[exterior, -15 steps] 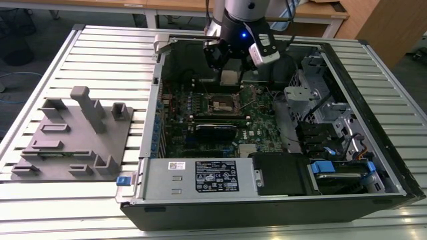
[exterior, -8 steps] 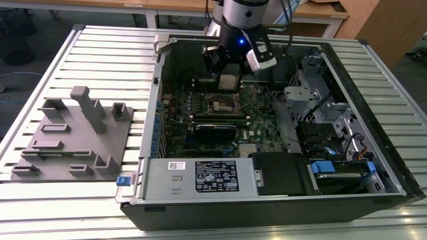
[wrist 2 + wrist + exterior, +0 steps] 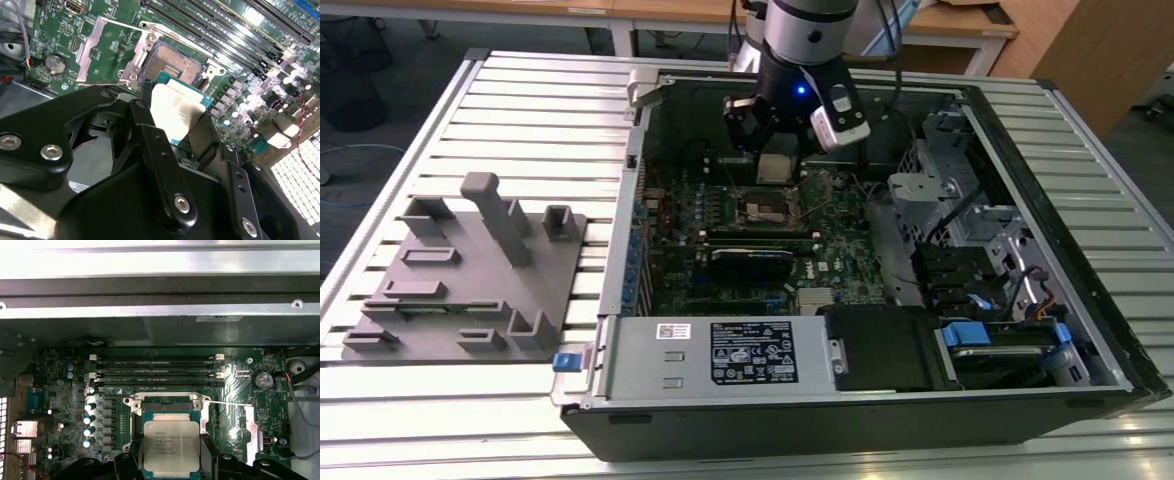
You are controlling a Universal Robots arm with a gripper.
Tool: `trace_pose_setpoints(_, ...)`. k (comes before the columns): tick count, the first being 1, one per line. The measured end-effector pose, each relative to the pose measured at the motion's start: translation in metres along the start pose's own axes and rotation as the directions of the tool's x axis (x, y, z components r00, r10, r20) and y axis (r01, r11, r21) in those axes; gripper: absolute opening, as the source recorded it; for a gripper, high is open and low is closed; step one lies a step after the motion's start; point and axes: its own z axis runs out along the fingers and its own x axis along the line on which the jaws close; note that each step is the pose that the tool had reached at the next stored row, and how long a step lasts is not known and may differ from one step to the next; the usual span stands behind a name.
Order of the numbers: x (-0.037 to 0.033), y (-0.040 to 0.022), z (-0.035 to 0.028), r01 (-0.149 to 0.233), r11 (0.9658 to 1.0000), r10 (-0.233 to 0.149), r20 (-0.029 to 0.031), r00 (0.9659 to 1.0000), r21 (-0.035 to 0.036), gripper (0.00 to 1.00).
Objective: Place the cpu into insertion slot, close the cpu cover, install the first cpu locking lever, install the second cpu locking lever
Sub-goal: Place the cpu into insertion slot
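Gripper (image 3: 177,120) is seen clenched on the cpu (image 3: 170,442), which is held just above the insertion slot (image 3: 176,64), unseated. Beyond it, the cpu cover (image 3: 107,47) is laid open. Socket pins could be bent by an offset or tilted descent. The arm (image 3: 807,30) is pointed straight down into the computer case (image 3: 638,200).

A: What do you see on the table (image 3: 520,90)?
B: You see a grey block (image 3: 467,270) beside an open black computer case (image 3: 854,425).
A: And inside the case?
B: You see a green board (image 3: 680,285), a long black card (image 3: 750,262), and a silver box (image 3: 654,365) near a blue clip (image 3: 566,361). In the first wrist view, a round battery (image 3: 263,380) sits near long black slots (image 3: 155,367).
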Motion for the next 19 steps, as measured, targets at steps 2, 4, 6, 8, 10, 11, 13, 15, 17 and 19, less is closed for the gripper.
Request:
trace_pose_setpoints(2, 0.0, 0.0, 0.0008, 0.0, 1.0, 0.0, 0.0003, 1.0, -0.0005, 0.54)
trace_pose_setpoints(4, -0.0001, -0.0002, 0.0031, 0.0, 1.0, 0.0, 0.0002, 1.0, -0.0003, 0.54)
trace_pose_setpoints(6, -0.0001, -0.0004, 0.0042, 0.0, 1.0, 0.0, 0.0001, 1.0, -0.0002, 0.54)
trace_pose_setpoints(8, -0.0001, -0.0004, 0.0042, 0.0, 1.0, 0.0, 0.0001, 1.0, -0.0001, 0.54)
trace_pose_setpoints(10, -0.0001, -0.0003, 0.0043, 0.0, 1.0, 0.0, 0.0001, 1.0, -0.0002, 0.54)
trace_pose_setpoints(11, -0.0001, -0.0003, 0.0043, 0.0, 1.0, 0.0, 0.0002, 1.0, -0.0003, 0.54)
trace_pose_setpoints(13, -0.0001, -0.0003, 0.0043, 0.0, 1.0, 0.0, 0.0002, 1.0, -0.0003, 0.54)
trace_pose_setpoints(15, -0.0001, -0.0004, 0.0056, 0.0, 1.0, 0.0, 0.0004, 1.0, -0.0008, 0.54)
trace_pose_setpoints(17, -0.0001, -0.0006, 0.007, 0.0, 1.0, 0.0, 0.0002, 1.0, -0.0003, 0.54)
trace_pose_setpoints(19, -0.0001, -0.0006, 0.0072, 0.0, 1.0, 0.0, 0.0001, 1.0, -0.0001, 0.54)
